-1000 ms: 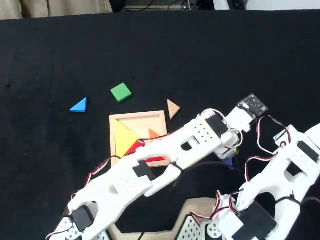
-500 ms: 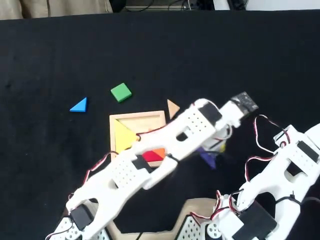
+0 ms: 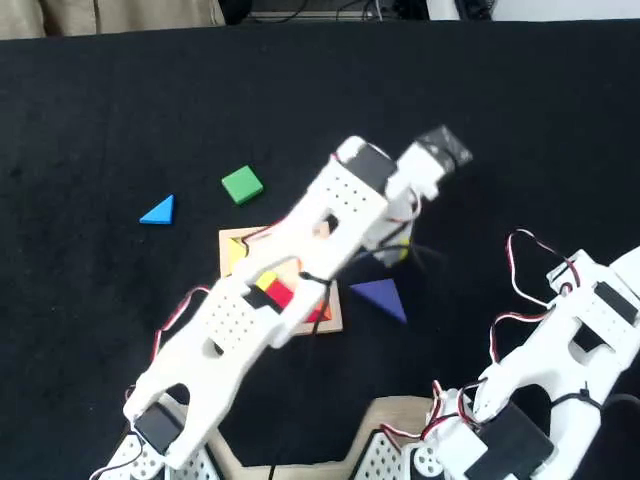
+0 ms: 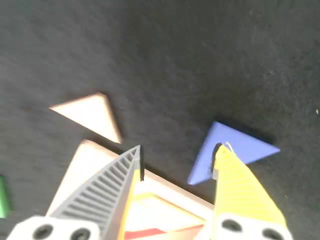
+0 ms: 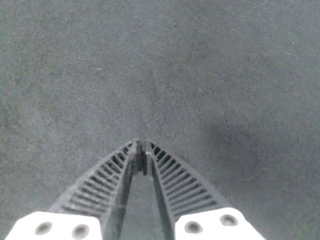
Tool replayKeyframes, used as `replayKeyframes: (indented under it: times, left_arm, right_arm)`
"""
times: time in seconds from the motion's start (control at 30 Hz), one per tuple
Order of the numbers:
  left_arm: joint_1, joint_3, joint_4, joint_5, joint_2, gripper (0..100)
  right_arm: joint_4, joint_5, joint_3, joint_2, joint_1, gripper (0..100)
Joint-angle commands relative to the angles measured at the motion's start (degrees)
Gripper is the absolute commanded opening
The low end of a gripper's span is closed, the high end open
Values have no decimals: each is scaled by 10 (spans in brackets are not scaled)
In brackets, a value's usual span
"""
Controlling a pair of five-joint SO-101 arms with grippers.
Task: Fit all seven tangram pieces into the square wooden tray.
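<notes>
Purple triangle (image 4: 246, 146) lies flat beside the left hand (image 4: 178, 150), outside the tray (image 4: 82, 165).

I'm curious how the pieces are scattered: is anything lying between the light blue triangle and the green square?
No. In the high view, the stretch between the light blue triangle and the green square is just bare black table.

no readable text, no labels, no numbers, no signs anywhere

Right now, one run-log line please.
left gripper open, empty, by purple triangle | right gripper shut, over black cloth | wooden tray partly filled | outside: green square, blue triangle, tan triangle
</notes>
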Motion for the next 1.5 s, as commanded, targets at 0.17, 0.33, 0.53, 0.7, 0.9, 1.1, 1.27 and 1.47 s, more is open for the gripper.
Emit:
replayKeyframes:
  times: [0.17, 0.33, 0.53, 0.7, 0.9, 1.1, 1.27, 1.47]
  left_arm:
    - [12, 126, 16, -258, -119, 240]
    - [78, 314, -39, -291, -200, 240]
    - [87, 455, -158, -274, -251, 277]
    - [80, 543, -267, -246, -282, 289]
    - [76, 566, -322, -317, -302, 290]
    - [80, 567, -321, -404, -288, 289]
    - [87, 565, -322, -447, -287, 289]
    - [111, 570, -381, -449, -287, 289]
  right_arm:
    - [-11, 56, 12, -19, -53, 13]
    - [-11, 55, 10, -19, -48, 15]
    - [-11, 54, 2, -12, -23, 15]
    - [-6, 31, -58, 83, 3, 15]
    - [88, 47, -187, 230, -8, 15]
    - [106, 47, -219, 269, -6, 12]
    - [106, 47, -206, 244, -11, 12]
    - [106, 62, -198, 235, -16, 12]
